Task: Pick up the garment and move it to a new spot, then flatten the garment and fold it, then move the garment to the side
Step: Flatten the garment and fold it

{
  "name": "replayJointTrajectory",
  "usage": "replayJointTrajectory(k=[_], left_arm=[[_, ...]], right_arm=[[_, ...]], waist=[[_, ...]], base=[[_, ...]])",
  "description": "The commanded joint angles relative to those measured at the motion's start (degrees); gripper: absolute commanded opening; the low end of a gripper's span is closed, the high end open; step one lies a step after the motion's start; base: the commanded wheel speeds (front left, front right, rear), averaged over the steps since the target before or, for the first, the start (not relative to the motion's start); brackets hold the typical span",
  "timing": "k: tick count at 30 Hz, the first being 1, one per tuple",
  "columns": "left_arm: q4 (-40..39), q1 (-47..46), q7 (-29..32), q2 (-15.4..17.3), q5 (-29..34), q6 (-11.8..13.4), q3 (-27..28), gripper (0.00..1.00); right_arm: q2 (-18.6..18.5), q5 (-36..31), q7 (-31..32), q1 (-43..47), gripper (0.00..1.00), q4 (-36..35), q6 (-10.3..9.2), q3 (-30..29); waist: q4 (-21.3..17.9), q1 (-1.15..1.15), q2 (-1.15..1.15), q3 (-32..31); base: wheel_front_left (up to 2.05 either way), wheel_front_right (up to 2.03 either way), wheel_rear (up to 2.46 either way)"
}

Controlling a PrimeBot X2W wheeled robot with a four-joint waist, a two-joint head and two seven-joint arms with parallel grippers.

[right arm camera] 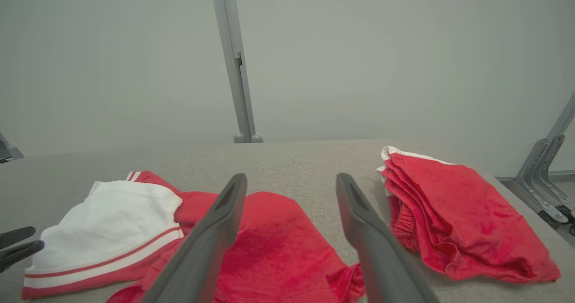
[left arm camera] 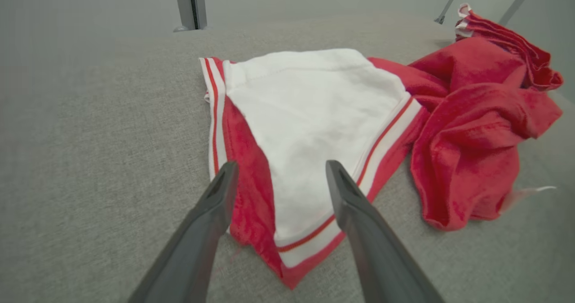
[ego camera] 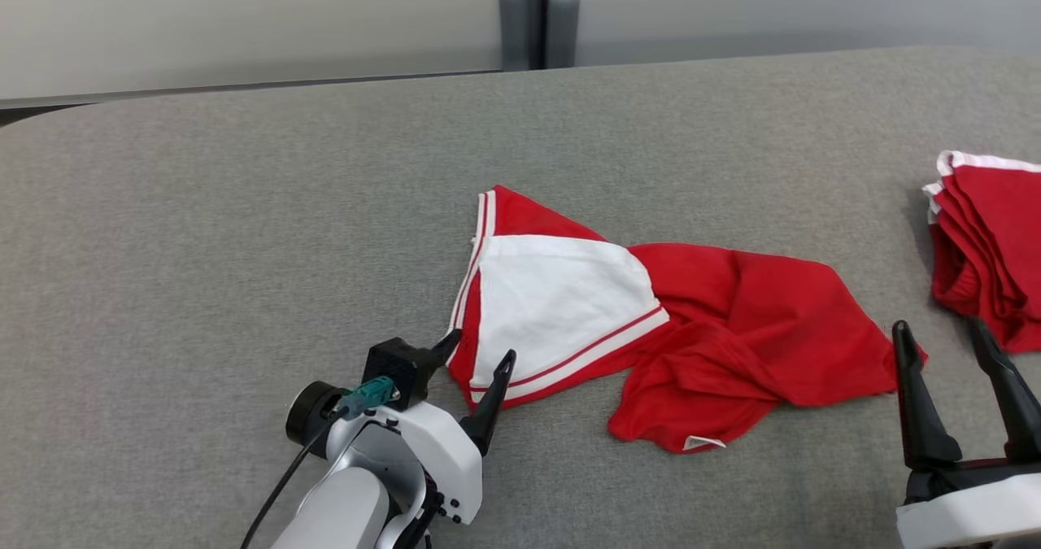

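Jaws released on both arms. Your left jaws flank the near-left corner of the garment (ego camera: 691, 321); it stretches rightward toward the right jaws.

Left hand (ego camera: 481, 344) at lower left, fingers spread wide, right hand (ego camera: 935, 324) at lower right, fingers parted, both empty

One crumpled red-and-white garment (ego camera: 732, 321), one folded red pile (ego camera: 988, 240), one grey table (ego camera: 244, 248), two hands: left hand (ego camera: 483, 344), right hand (ego camera: 936, 324).
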Motion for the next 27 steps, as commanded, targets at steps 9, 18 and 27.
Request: replayJointTrajectory(k=[9, 18, 27], left_arm=[[4.1, -4.0, -2.5, 0.3, -1.2, -0.8, -0.6, 0.0], [-6.3, -2.1, -6.2, 7.2, 0.0, 3.6, 4.5, 0.0], [-20.5, 6.9, -1.7, 14.6, -1.7, 11.9, 12.7, 0.0]], right_arm=[[0.6, -0.2, -0.5, -0.8, 1.0, 0.5, -0.02, -1.7], [1.6, 0.0, -0.3, -1.0, 1.0, 0.8, -0.02, -4.0], [2.1, 0.4, 0.0, -1.7, 1.0, 1.2, -0.02, -5.5]], waist=[[-1.3, 0.0, 0.0, 1.8], [1.4, 0.0, 0.0, 1.9], [3.6, 0.0, 0.0, 3.3]], base=[[0.0, 0.0, 0.0], [0.0, 0.0, 0.0], [0.0, 0.0, 0.0]])
